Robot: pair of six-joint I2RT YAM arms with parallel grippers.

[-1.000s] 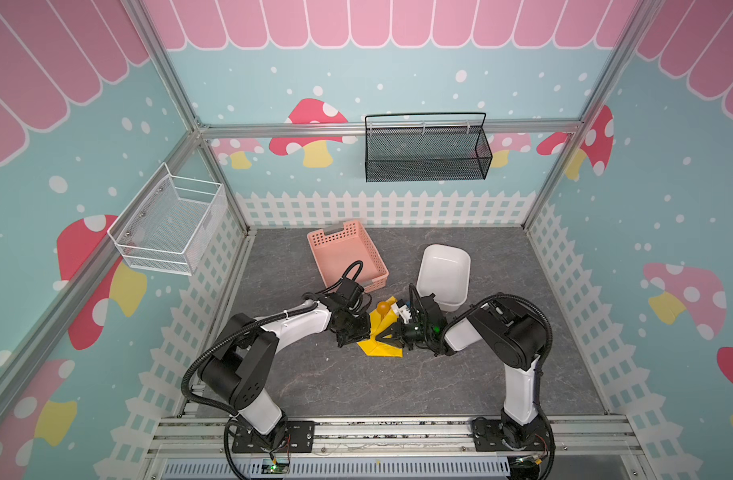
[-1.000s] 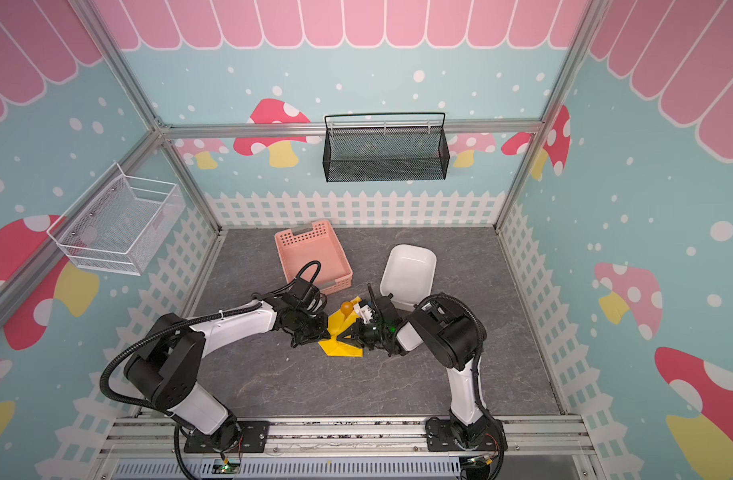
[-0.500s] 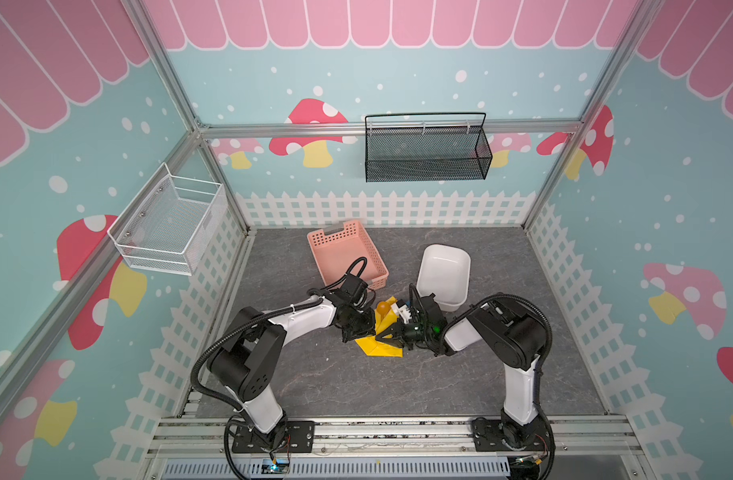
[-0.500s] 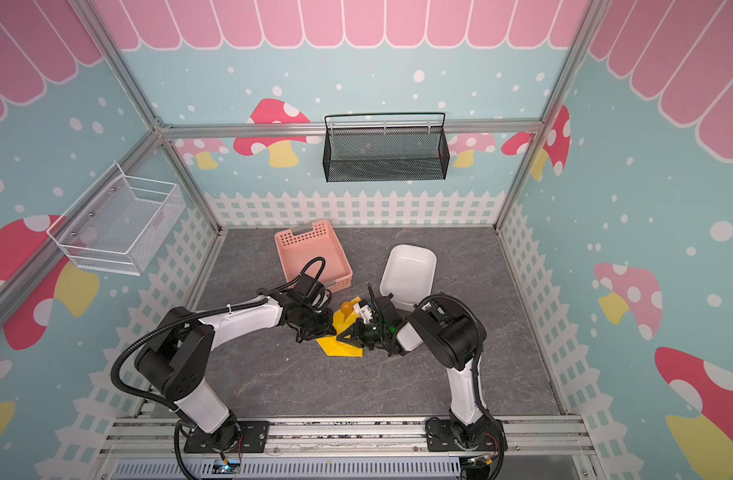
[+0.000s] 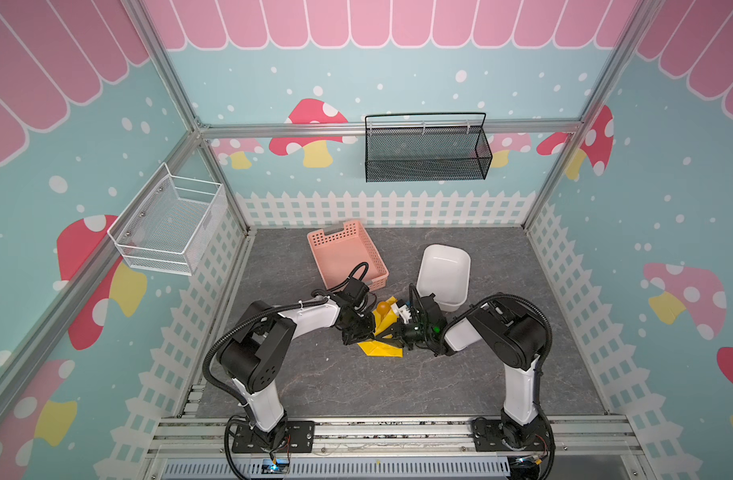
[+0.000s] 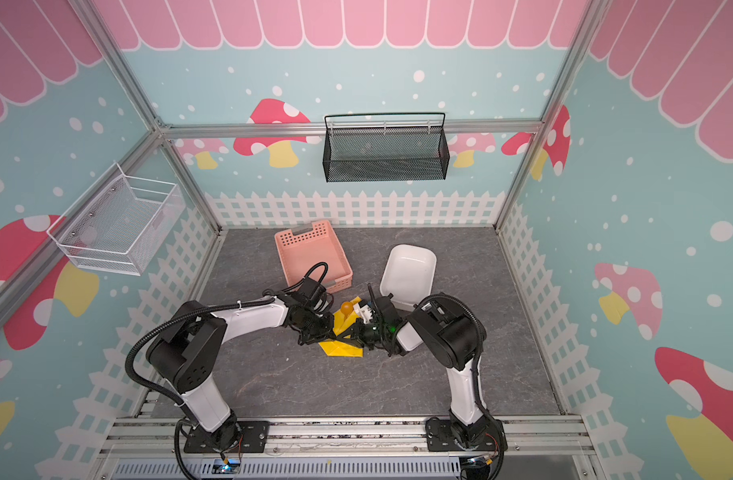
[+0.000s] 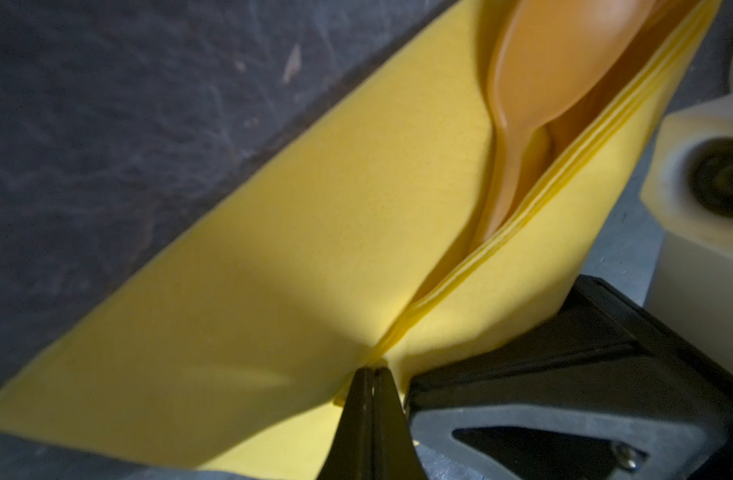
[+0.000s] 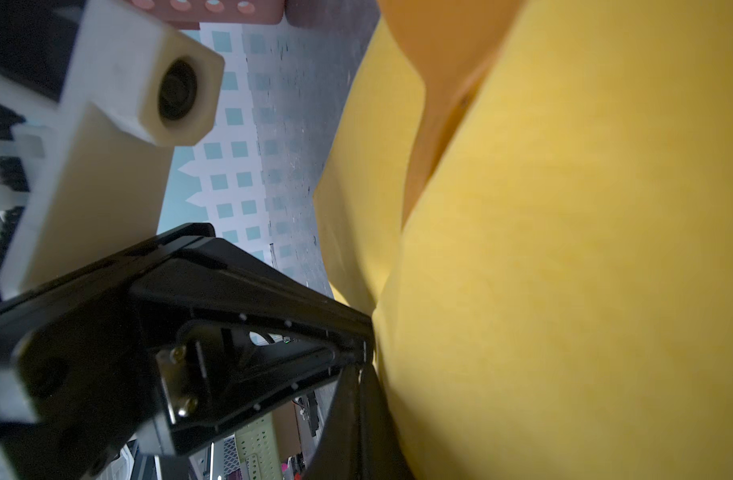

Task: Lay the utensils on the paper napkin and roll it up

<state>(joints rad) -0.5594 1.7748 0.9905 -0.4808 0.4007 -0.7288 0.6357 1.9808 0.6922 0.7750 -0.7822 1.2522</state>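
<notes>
Pinching the paper napkin (image 5: 379, 351) with both jaws clamped tight, my left gripper (image 7: 372, 374) and right gripper (image 8: 360, 374) hold it folded over the spoon (image 7: 535, 83) on the table (image 5: 439, 374), near the pink basket (image 5: 344, 253); I fear thin paper tearing, or the spoon sliding out the open end

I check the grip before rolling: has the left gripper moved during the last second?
Yes, a little. In both top views the left gripper has shifted right, toward the white tub, judged against the pink basket, which stayed put.

Matt yellow paper napkin (image 7: 315, 257) wraps a glossy plastic spoon (image 7: 535, 79).
</notes>
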